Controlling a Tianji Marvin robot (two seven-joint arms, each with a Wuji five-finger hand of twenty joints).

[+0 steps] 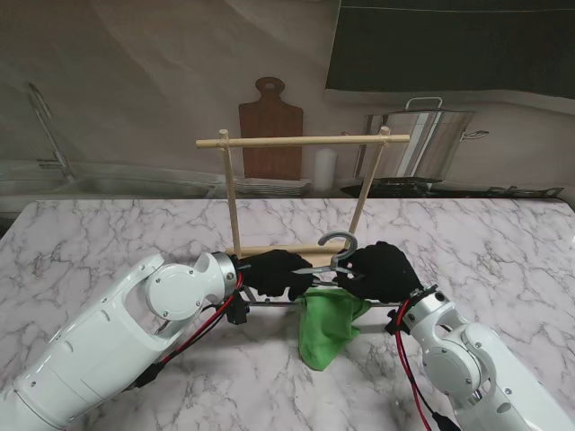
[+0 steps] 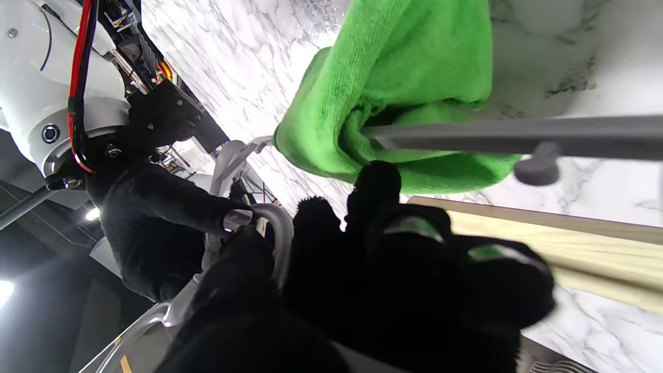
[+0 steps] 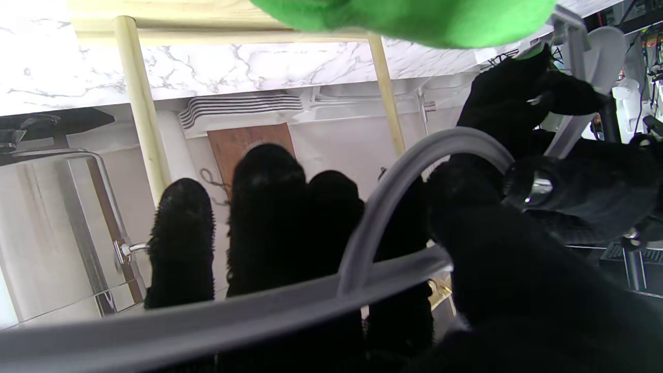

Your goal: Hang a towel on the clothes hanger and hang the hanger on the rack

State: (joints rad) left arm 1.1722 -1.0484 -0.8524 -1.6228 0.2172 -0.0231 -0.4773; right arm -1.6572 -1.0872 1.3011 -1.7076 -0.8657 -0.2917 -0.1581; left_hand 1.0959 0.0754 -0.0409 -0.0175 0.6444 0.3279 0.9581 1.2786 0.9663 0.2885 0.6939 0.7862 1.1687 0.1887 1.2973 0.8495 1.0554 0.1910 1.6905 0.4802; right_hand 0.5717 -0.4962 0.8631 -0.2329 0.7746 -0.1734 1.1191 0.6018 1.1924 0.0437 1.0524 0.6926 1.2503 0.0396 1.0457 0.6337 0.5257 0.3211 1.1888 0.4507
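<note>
A grey plastic hanger [image 1: 339, 244] is held just above the table, in front of the wooden rack [image 1: 301, 141]. A green towel [image 1: 327, 325] is draped over the hanger's lower bar [image 2: 518, 135] and hangs down toward the marble. My left hand [image 1: 274, 272], in a black glove, is shut on the hanger left of its hook. My right hand [image 1: 384, 268] is shut on it right of the hook. In the right wrist view the hook [image 3: 399, 181] curves up past my fingers [image 3: 269, 217]. The left wrist view shows the towel [image 2: 393, 88] bunched around the bar.
The rack's base bar [image 1: 269, 251] lies right behind both hands, and its two uprights [image 1: 232, 193] carry the top bar well above the hook. On the counter behind stand a wooden cutting board [image 1: 269, 135] and a steel pot [image 1: 431, 139]. The marble table [image 1: 108, 233] spreads to both sides.
</note>
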